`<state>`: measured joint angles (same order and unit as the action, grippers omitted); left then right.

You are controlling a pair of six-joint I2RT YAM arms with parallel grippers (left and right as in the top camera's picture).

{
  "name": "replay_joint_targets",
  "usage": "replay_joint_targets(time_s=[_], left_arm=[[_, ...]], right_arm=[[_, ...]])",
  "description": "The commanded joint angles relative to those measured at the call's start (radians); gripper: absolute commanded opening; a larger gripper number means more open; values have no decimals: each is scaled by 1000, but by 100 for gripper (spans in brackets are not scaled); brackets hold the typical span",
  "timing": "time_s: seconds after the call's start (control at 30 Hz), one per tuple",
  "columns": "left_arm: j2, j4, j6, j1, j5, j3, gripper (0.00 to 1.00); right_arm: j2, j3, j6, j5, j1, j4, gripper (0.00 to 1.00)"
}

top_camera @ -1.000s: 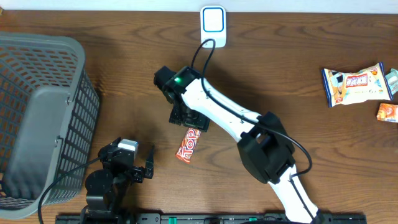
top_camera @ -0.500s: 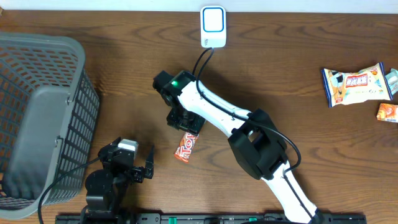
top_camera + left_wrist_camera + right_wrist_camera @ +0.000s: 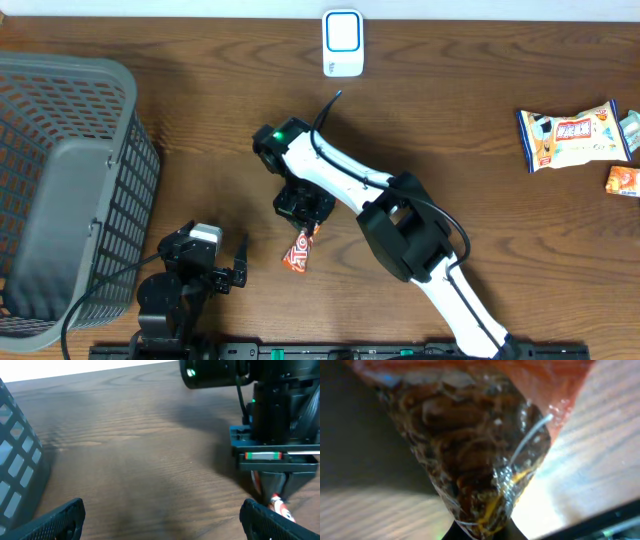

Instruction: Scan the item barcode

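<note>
Dark brown wood grain runs across the desk [image 3: 180, 40] beneath my two arms. At 9 o'clock stands a grey mesh basket [image 3: 130, 200], filling the left side. Near 7 o'clock, close to the front edge, my left gripper [image 3: 167, 522] has its jaws spread as wide as they go, with nothing between them. Its wrist camera shows both black fingers [image 3: 60, 517] in the lower corners and bare wood between them.

Around the middle of the desk my right gripper [image 3: 304, 207] points down, its jaws pinched fully together on the middle of a red snack packet [image 3: 299, 253]. The packet trails from the gripper toward 6 o'clock, with white lettering on its red wrapper. From the left wrist view its lower tip shows under the gripper, close to the wood, but I cannot tell whether it touches. My right wrist camera is almost filled by the packet: crumpled clear film over brown pieces, red wrapper at the top.

At 12 o'clock, by the far edge, lies a white scanner [image 3: 343, 42] with a blue-ringed face, well apart from the packet. At 2 o'clock a white and blue snack bag [image 3: 575, 137] lies flat, and a small orange pack [image 3: 622, 181] sits just beside it.
</note>
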<state>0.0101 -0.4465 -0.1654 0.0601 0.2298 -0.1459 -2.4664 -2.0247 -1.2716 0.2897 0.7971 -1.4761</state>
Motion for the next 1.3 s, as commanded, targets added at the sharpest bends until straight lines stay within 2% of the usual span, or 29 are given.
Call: replay_joint_targets(time_s=[0.0,0.1,0.2,0.23,0.5,0.57,0.6,0.67,0.7,0.73,1.07,1.17,1.27], left_arm=[[-5,-21,-14,2,-3,13,99],[-5,-21,-14,2,-3,13,98],[-5,-21,-14,2,-3,13,98],[-5,-21,-14,2,-3,13,98],[-5,-21,-14,2,-3,13,98],[-5,-21,-14,2,-3,13,98],[-5,-21,-14,2,-3,13,98],[-5,-21,-14,2,-3,13,98],[-5,-21,-14,2,-3,13,98],[-5,-21,-14,2,-3,13,98],[-5,-21,-14,2,-3,13,99],[-5,-21,-14,2,-3,13,98],[-5,-21,-14,2,-3,13,98]], right_arm=[[-11,14,60,179,-79,-93,2],[24,16,158,391,-158,-226,2],[44,17,447,623,-228,-226,1],[47,17,497,681,-245,-226,2],[47,17,555,924,-330,-226,2],[47,17,676,974,-341,-226,2],[47,17,780,1015,-343,-226,1],[47,17,1020,1147,-348,-226,1],[49,17,1195,1244,-351,-226,1],[53,16,1308,1273,-354,-226,1],[67,16,2019,1272,-407,-226,1],[67,16,2137,1272,-400,-226,1],[67,16,2161,1272,-389,-226,1]])
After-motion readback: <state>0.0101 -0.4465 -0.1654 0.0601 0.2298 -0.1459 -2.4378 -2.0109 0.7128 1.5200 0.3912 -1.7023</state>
